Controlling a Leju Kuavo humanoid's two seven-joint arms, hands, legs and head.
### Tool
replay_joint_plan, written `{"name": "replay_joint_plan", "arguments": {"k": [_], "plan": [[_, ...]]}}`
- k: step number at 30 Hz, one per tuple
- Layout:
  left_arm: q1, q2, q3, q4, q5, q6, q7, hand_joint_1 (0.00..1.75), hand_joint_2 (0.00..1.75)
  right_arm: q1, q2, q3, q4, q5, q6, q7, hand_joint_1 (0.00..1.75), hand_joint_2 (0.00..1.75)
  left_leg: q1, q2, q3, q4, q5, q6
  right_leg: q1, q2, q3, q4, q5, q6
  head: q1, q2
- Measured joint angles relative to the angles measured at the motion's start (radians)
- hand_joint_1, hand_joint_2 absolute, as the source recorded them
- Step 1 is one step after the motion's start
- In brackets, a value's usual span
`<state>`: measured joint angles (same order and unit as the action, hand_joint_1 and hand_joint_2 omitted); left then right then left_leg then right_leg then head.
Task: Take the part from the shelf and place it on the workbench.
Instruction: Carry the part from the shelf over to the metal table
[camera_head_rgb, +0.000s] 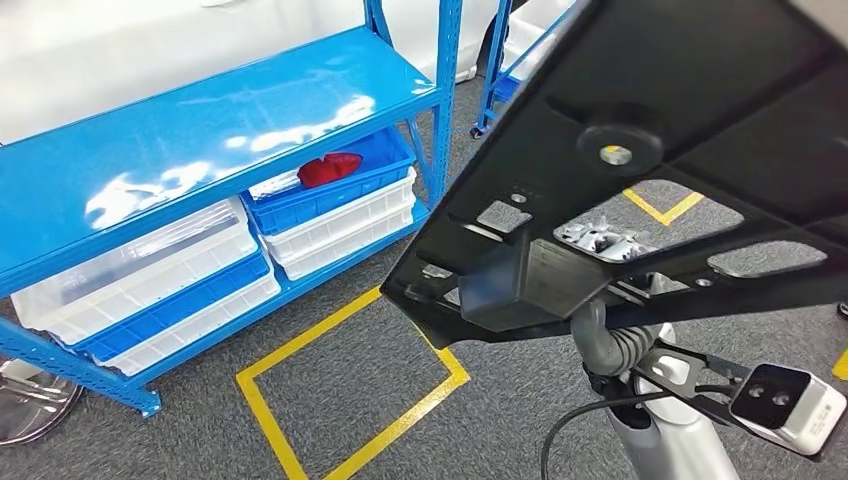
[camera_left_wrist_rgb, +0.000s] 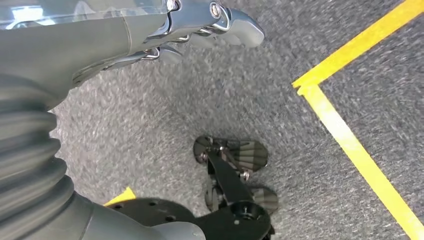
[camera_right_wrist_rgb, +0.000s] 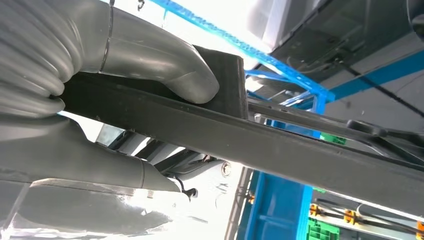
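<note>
One large black part (camera_head_rgb: 640, 130) fills your head view, held up over the grey floor (camera_head_rgb: 350, 380) by the right robot hand (camera_right_wrist_rgb: 125, 90), whose thumb and fingers clamp its edge. You see the blue shelf (camera_head_rgb: 200, 140) off to the left, well apart. Your left robot hand (camera_left_wrist_rgb: 150, 35) hangs above the floor, holding nothing, fingers open.

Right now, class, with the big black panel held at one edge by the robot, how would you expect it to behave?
The black panel probably stays stiff: it juts out flat from the right hand. Its cut-outs suggest lightness. Gripped only at an edge, it may twist or swing.
</note>
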<state>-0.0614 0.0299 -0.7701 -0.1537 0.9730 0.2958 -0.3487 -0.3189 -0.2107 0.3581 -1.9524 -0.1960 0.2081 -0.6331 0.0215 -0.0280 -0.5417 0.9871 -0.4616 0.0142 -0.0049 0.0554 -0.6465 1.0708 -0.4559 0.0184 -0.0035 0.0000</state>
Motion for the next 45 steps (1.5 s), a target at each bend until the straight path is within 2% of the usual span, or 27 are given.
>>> {"name": "replay_joint_plan", "arguments": {"k": [2,4,5,7,9,10,12,13,15,16,18,19,20,22,24,26,28,30,32,34,35,36,37,39,41,43,45], "plan": [[0.003,0.0,0.0,0.0,0.006,0.006,0.002,0.0,1.75,-0.004,-0.005,-0.007,0.001,-0.007,0.011,-0.003,1.75,1.75,-0.003,0.028,-0.001,0.0,-0.001,0.004,-0.004,-0.039,-0.067,0.135,-0.066,0.008,0.005,0.0],[0.003,0.002,0.0,0.0,0.012,0.012,0.002,0.0,1.75,-0.016,-0.01,-0.01,0.005,-0.019,0.015,0.003,1.75,1.75,-0.004,0.058,-0.003,0.0,-0.002,0.004,-0.01,-0.048,-0.111,0.227,-0.092,0.015,0.006,0.0],[0.002,0.002,0.0,0.0,0.014,0.013,0.002,0.0,1.75,-0.023,-0.012,-0.011,0.007,-0.025,0.014,0.008,1.75,1.75,-0.004,0.071,-0.002,0.001,-0.003,0.002,-0.012,-0.051,-0.102,0.215,-0.078,0.016,0.006,0.0],[-0.001,0.004,0.0,0.0,0.017,0.013,0.001,0.0,1.75,-0.037,-0.017,-0.014,0.007,-0.033,0.009,0.018,1.75,1.75,-0.004,0.092,0.002,0.002,-0.007,-0.003,-0.012,-0.076,-0.029,0.087,-0.016,0.014,0.006,0.0],[-0.002,0.007,0.0,0.0,0.022,0.014,-0.003,0.0,1.75,-0.049,-0.019,-0.013,0.006,-0.035,0.002,0.021,1.75,1.75,-0.01,0.11,0.005,0.004,-0.013,-0.013,-0.005,-0.109,0.037,-0.036,0.02,0.002,0.005,0.0],[-0.002,0.009,0.0,0.0,0.026,0.015,-0.005,0.0,1.75,-0.053,-0.019,-0.012,0.006,-0.035,0.0,0.022,1.75,1.75,-0.013,0.118,0.007,0.005,-0.016,-0.018,-0.001,-0.117,0.049,-0.061,0.023,-0.004,0.005,0.0],[-0.003,0.013,0.0,0.0,0.034,0.018,-0.01,0.0,1.75,-0.059,-0.018,-0.009,0.006,-0.033,-0.006,0.024,1.75,1.75,-0.014,0.135,0.011,0.004,-0.019,-0.03,0.002,-0.1,0.047,-0.066,0.022,-0.016,0.004,0.0],[-0.004,0.015,0.0,0.0,0.038,0.018,-0.012,0.0,1.75,-0.062,-0.017,-0.007,0.006,-0.03,-0.01,0.027,1.75,1.75,-0.013,0.131,0.012,0.007,-0.025,-0.036,0.001,-0.09,0.048,-0.068,0.023,-0.021,0.004,0.0],[-0.006,0.018,0.0,0.0,0.042,0.015,-0.009,0.0,1.75,-0.072,-0.012,-0.001,0.005,-0.022,-0.019,0.035,1.75,1.75,-0.009,0.091,-0.008,0.06,-0.062,-0.045,-0.004,-0.071,0.05,-0.074,0.028,-0.034,0.001,0.0],[-0.007,0.02,0.0,0.0,0.044,0.013,-0.004,0.0,1.75,-0.077,-0.007,0.004,0.005,-0.018,-0.023,0.037,1.75,1.75,-0.007,0.063,-0.035,0.119,-0.095,-0.048,-0.005,-0.062,0.05,-0.075,0.029,-0.038,-0.001,0.0],[-0.006,0.025,0.0,0.0,0.054,0.009,0.015,0.0,1.75,-0.081,-0.001,0.014,0.005,-0.012,-0.029,0.04,1.75,1.75,-0.008,0.037,-0.104,0.263,-0.155,-0.049,-0.003,-0.04,0.051,-0.075,0.028,-0.043,-0.003,0.0],[-0.005,0.029,0.001,0.0,0.059,0.01,0.026,0.0,1.75,-0.081,0.001,0.017,0.005,-0.009,-0.031,0.04,1.75,1.75,-0.008,0.035,-0.128,0.306,-0.162,-0.049,-0.001,-0.027,0.051,-0.074,0.028,-0.044,-0.003,0.0],[-0.004,0.033,0.001,0.0,0.063,0.014,0.037,0.0,1.75,-0.081,0.003,0.02,0.005,-0.006,-0.032,0.04,1.75,1.75,-0.008,0.033,-0.134,0.31,-0.148,-0.047,0.001,-0.014,0.052,-0.073,0.028,-0.044,-0.003,0.0],[-0.003,0.042,0.001,0.0,0.069,0.028,0.053,0.0,1.75,-0.081,0.009,0.022,0.005,-0.002,-0.032,0.04,1.75,1.75,-0.008,0.014,-0.09,0.197,-0.07,-0.041,0.001,0.014,0.054,-0.07,0.027,-0.043,-0.003,0.0],[-0.002,0.055,0.002,0.002,0.079,0.043,0.062,0.0,1.75,-0.08,0.013,0.022,0.005,0.0,-0.031,0.039,1.75,1.75,-0.005,-0.03,-0.036,0.064,-0.012,-0.034,0.002,0.039,0.05,-0.064,0.025,-0.037,-0.003,0.0],[-0.002,0.063,0.004,0.004,0.086,0.052,0.066,0.0,1.75,-0.076,0.014,0.017,0.007,-0.006,-0.03,0.031,1.75,1.75,-0.006,-0.048,-0.019,0.021,-0.005,-0.029,0.0,0.06,0.041,-0.061,0.028,-0.025,-0.003,0.0],[-0.003,0.067,0.005,0.004,0.087,0.053,0.068,0.0,1.75,-0.065,0.011,0.0,0.009,-0.017,-0.026,0.018,1.75,1.75,-0.006,-0.028,-0.016,0.014,-0.001,-0.019,-0.004,0.076,0.036,-0.061,0.031,-0.013,-0.003,0.0],[-0.003,0.07,0.005,0.004,0.086,0.052,0.068,0.0,1.75,-0.056,0.007,-0.025,0.01,-0.024,-0.02,0.007,1.75,1.75,-0.003,-0.003,-0.011,0.004,0.005,-0.006,-0.002,0.041,0.016,-0.022,0.006,-0.003,0.003,0.0],[-0.002,0.073,0.005,0.004,0.085,0.05,0.068,0.0,1.75,-0.052,0.005,-0.041,0.014,-0.024,-0.014,0.001,1.75,1.75,-0.005,0.023,-0.009,0.001,0.005,0.001,-0.001,-0.021,-0.042,0.096,-0.054,0.004,0.01,0.0],[0.0,0.074,0.005,0.004,0.085,0.048,0.067,0.0,1.75,-0.044,0.005,-0.046,0.019,-0.019,-0.013,-0.001,1.75,1.75,-0.008,0.05,-0.009,0.002,0.003,0.003,-0.007,-0.045,-0.102,0.214,-0.094,0.01,0.011,0.0],[0.0,0.075,0.005,0.004,0.085,0.045,0.067,0.0,1.75,-0.041,0.005,-0.049,0.023,-0.016,-0.014,-0.004,1.75,1.75,-0.009,0.064,-0.009,0.002,0.002,0.002,-0.009,-0.05,-0.11,0.228,-0.089,0.011,0.011,0.0],[-0.001,0.075,0.005,0.005,0.085,0.041,0.066,0.0,1.75,-0.039,0.005,-0.052,0.026,-0.012,-0.015,-0.007,1.75,1.75,-0.01,0.076,-0.007,0.002,0.0,0.001,-0.01,-0.055,-0.093,0.194,-0.064,0.012,0.011,0.0],[-0.002,0.075,0.005,0.005,0.085,0.035,0.066,0.0,1.75,-0.038,0.005,-0.054,0.028,-0.007,-0.018,-0.011,1.75,1.75,-0.01,0.087,-0.005,0.003,-0.002,-0.002,-0.011,-0.066,-0.056,0.125,-0.029,0.01,0.011,0.0],[-0.004,0.076,0.005,0.005,0.087,0.025,0.074,0.0,1.75,-0.038,0.006,-0.056,0.031,0.002,-0.027,-0.018,1.75,1.75,-0.014,0.106,0.001,0.003,-0.008,-0.01,-0.004,-0.108,0.019,-0.016,0.017,-0.001,0.011,0.0],[-0.005,0.077,0.005,0.005,0.093,0.015,0.086,0.0,1.75,-0.037,0.007,-0.057,0.031,0.008,-0.035,-0.019,1.75,1.75,-0.018,0.122,0.006,0.002,-0.012,-0.021,0.004,-0.125,0.042,-0.065,0.022,-0.015,0.01,0.0],[-0.007,0.077,0.005,0.005,0.1,0.008,0.092,0.0,1.75,-0.036,0.008,-0.058,0.03,0.012,-0.041,-0.016,1.75,1.75,-0.018,0.138,0.01,-0.001,-0.015,-0.034,0.005,-0.101,0.04,-0.068,0.027,-0.027,0.009,0.0],[-0.007,0.076,0.005,0.005,0.107,0.006,0.094,0.0,1.75,-0.035,0.01,-0.059,0.025,0.012,-0.047,-0.009,1.75,1.75,-0.013,0.11,0.002,0.031,-0.043,-0.044,0.001,-0.08,0.044,-0.077,0.033,-0.04,0.008,0.0]]}}
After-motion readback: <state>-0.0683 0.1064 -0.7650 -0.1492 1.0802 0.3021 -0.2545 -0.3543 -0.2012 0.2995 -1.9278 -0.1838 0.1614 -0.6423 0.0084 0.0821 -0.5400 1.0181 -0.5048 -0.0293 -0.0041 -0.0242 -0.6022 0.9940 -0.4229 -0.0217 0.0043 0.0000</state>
